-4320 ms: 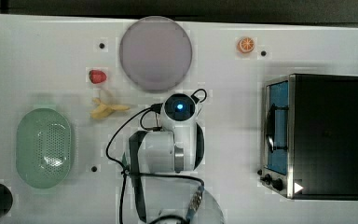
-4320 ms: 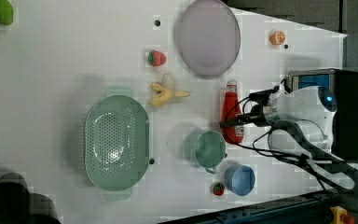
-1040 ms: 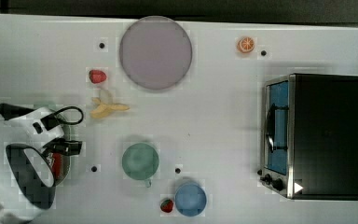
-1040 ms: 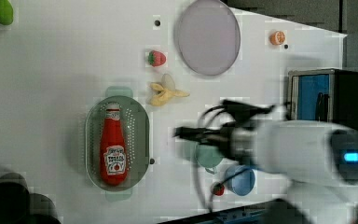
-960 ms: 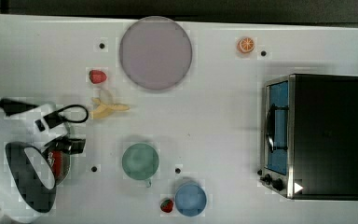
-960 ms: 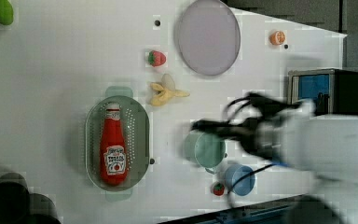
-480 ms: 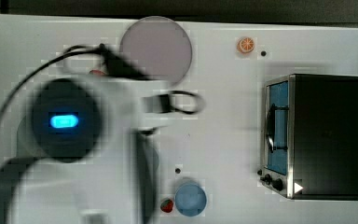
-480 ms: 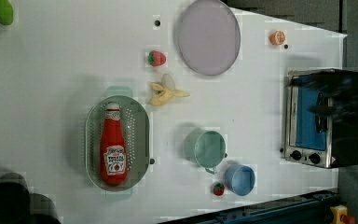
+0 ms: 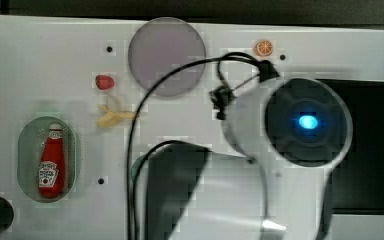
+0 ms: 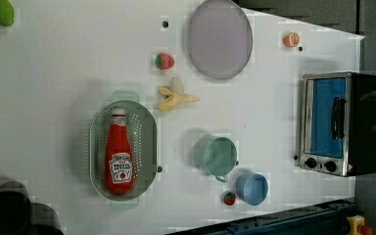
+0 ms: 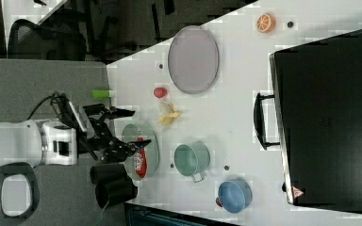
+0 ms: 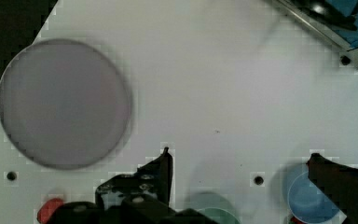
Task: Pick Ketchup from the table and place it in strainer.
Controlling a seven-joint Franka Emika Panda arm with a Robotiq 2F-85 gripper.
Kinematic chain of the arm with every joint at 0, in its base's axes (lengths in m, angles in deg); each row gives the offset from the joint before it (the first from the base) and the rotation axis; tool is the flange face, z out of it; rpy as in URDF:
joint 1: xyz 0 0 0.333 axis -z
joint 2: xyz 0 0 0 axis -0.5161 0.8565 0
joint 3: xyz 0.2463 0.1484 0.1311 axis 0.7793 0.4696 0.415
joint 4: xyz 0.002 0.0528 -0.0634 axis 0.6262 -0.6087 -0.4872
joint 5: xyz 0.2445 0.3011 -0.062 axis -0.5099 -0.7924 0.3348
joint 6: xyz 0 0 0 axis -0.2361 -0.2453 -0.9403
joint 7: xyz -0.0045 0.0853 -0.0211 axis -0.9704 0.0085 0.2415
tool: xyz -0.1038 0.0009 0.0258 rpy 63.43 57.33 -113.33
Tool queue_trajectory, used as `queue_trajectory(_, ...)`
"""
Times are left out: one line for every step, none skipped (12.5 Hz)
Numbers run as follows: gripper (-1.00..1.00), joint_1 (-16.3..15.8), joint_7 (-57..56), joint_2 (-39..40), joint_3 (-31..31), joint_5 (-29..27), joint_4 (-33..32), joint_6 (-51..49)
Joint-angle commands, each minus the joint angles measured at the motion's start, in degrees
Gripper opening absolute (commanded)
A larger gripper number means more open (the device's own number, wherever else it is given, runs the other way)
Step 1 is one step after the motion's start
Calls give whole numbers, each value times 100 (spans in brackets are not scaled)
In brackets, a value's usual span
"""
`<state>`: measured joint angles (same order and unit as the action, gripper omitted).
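Observation:
The Ketchup [image 10: 119, 154], a red bottle with a white cap, lies lengthwise in the pale green strainer [image 10: 147, 132] on the white table [image 10: 54, 63]. The top view shows the bottle [image 9: 49, 165] in the strainer [image 9: 26, 145] at the top view's left, with the arm's white body [image 9: 280, 150] over the table's middle and right. In the right view my gripper [image 11: 131, 129] hangs open just beside the strainer [image 11: 153, 141] and the bottle [image 11: 139, 162]. The wrist view has my gripper [image 12: 240, 161] open and empty over bare table.
On the table are a grey-lilac plate [image 10: 219, 38], a banana [image 10: 174, 98], a strawberry [image 10: 164, 61], a green cup [image 10: 220, 155], a blue cup [image 10: 251, 188], an orange slice [image 10: 290, 39] and a toaster oven [image 10: 340, 122]. Black objects [image 10: 10, 213] stand near the strainer.
In the top view the arm has swung from the strainer side across to the oven side. It has almost left the left view. The Ketchup has stayed in the strainer.

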<state>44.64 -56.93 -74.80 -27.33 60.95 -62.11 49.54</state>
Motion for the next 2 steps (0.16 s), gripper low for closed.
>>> queue_trajectory(100, -210, 91, -42, 264, -11, 307, -100)
queue_trajectory(100, -222, 91, -10, 308, -12, 362, -207)
